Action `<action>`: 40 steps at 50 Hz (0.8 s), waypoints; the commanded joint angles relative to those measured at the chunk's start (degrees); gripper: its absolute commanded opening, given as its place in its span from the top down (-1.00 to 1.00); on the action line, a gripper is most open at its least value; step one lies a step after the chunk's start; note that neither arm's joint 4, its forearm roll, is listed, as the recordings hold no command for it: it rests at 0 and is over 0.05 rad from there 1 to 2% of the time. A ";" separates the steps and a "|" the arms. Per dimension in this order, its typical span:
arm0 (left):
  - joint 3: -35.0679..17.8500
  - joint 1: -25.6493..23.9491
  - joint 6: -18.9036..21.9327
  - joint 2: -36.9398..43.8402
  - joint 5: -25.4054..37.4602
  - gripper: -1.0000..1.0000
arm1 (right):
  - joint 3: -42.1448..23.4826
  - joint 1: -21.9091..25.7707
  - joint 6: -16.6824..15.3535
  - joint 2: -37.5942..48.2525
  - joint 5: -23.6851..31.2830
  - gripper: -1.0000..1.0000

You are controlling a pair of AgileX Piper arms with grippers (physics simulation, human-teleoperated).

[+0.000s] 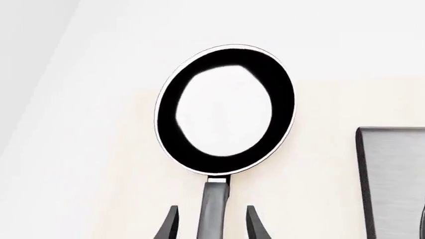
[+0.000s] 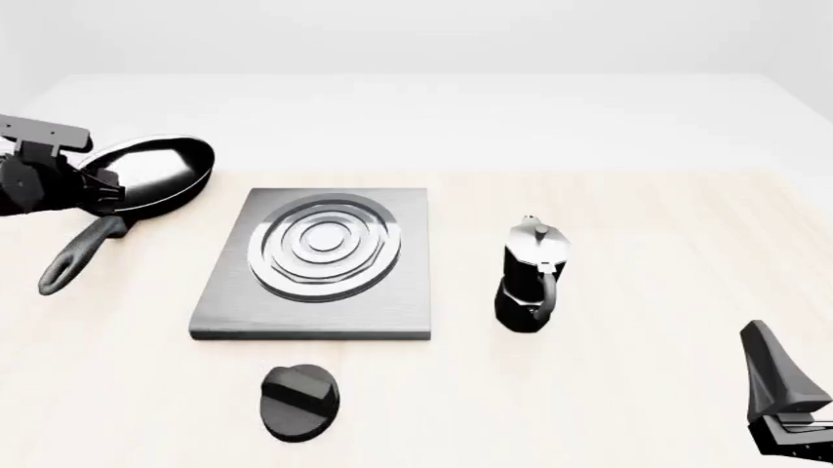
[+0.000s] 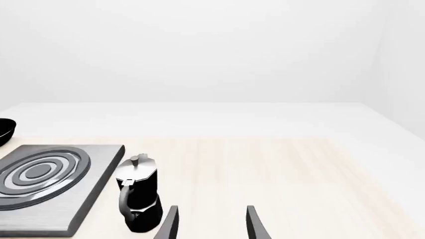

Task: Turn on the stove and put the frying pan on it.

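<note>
Between the left gripper's (image 1: pixel 211 224) parted fingers runs the frying pan (image 1: pixel 224 109) handle, contact uncertain; a loose hold risks slipping or swinging. Stove (image 2: pixel 319 258) lies rightward, knob (image 2: pixel 300 401) untouched. Right gripper (image 3: pixel 211 224) spread, empty, moka pot (image 3: pixel 136 196) just leftward.

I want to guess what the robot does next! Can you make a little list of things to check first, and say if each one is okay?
1. Left gripper lined up with the frying pan handle: ok, the handle runs between its jaws.
2. Jaws closed on the handle: not ok, gaps show on both sides.
3. Stove top free for the pan: ok, nothing sits on the rings.
4. Knob turned on: cannot tell.
5. Moka pot out of the way: ok, it stands beside the stove, apart from it.
6. Right gripper free: ok, open and holding nothing.
</note>
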 commanded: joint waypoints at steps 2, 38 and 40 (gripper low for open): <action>0.71 0.38 0.62 4.10 -2.24 -1.00 | 0.00 0.00 0.01 0.01 0.00 -1.00; -1.74 2.67 2.53 12.59 -5.28 -1.00 | 0.00 0.00 0.01 -0.01 0.00 -1.00; -1.94 2.71 2.64 13.08 -5.33 -1.00 | 0.00 0.00 0.01 0.00 0.00 -1.00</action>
